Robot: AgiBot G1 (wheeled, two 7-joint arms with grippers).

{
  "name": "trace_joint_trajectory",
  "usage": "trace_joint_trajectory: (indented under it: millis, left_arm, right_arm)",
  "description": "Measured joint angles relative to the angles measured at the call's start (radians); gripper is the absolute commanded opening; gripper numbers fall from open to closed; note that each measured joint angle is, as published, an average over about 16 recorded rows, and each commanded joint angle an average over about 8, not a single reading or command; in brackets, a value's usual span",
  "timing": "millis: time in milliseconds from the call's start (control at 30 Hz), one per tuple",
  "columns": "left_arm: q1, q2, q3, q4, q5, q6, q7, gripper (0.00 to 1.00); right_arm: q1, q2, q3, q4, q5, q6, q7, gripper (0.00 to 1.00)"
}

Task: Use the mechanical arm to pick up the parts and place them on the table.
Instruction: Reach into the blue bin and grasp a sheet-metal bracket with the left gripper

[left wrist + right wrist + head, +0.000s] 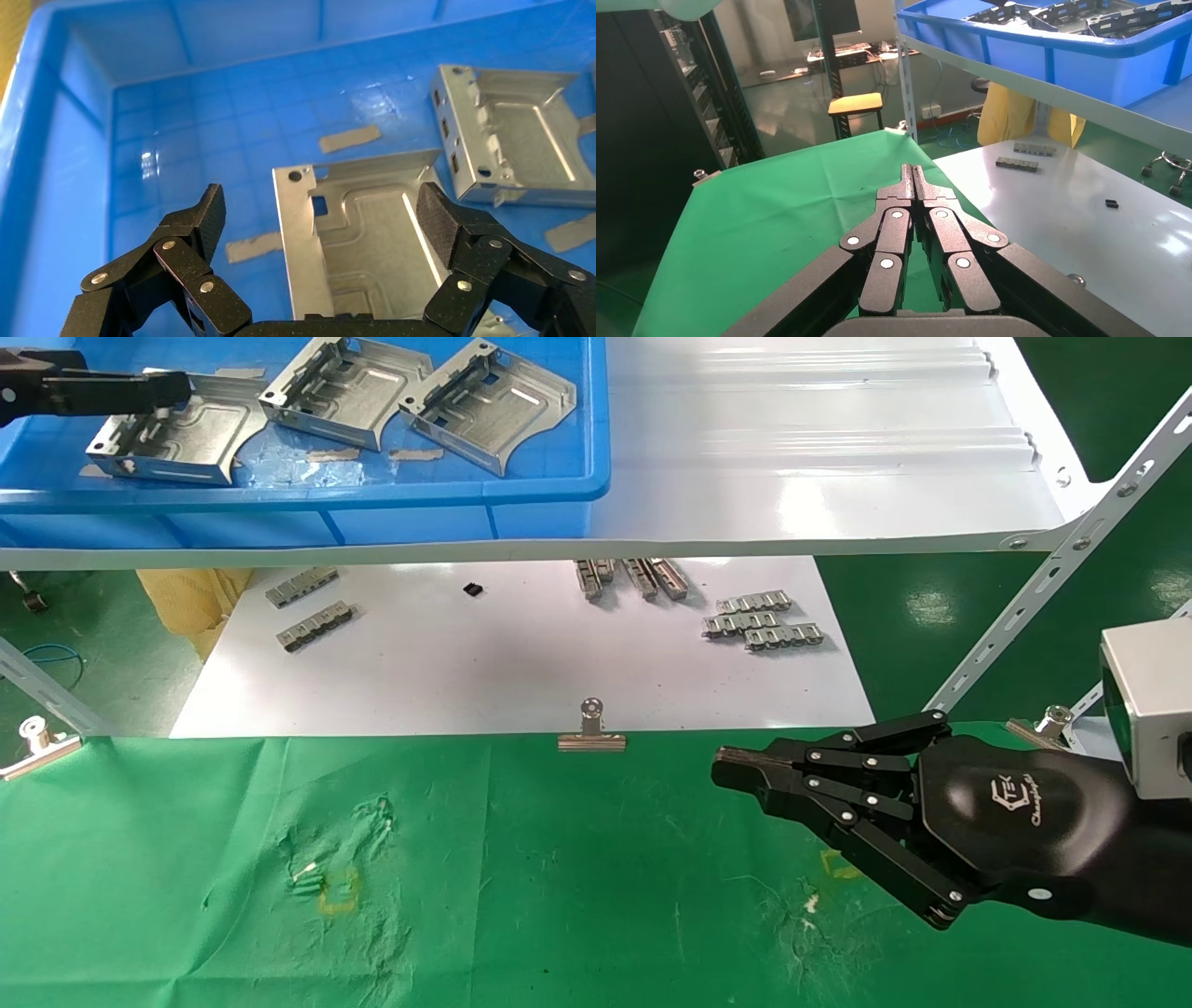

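Note:
Three silvery brackets lie in the blue bin (372, 495) on the shelf: one at the left (182, 435), one in the middle (345, 388) and one at the right (489, 402). My left gripper (172, 391) reaches into the bin over the left bracket. In the left wrist view it (322, 210) is open, with that bracket (365, 246) lying between its spread fingers and one upright flange just inside the left pad (211, 210). A second bracket (513, 147) lies beyond. My right gripper (736, 770) is shut and empty above the green cloth table (559, 896).
The bin sits on a glossy white ribbed shelf (819, 458). Below it a flat white sheet (521, 654) carries small link strips (764, 621). A silver binder clip (591, 733) sits at the cloth's far edge. A slanted shelf strut (1052, 570) stands at the right.

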Motion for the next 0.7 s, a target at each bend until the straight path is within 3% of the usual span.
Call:
trace_joint_trajectory:
  millis: [700]
  left_arm:
    - [0.041, -0.029, 0.047, -0.114, 0.115, -0.044, -0.196, 0.00]
  right_arm:
    - [0.000, 0.000, 0.000, 0.000, 0.000, 0.000, 0.000, 0.00]
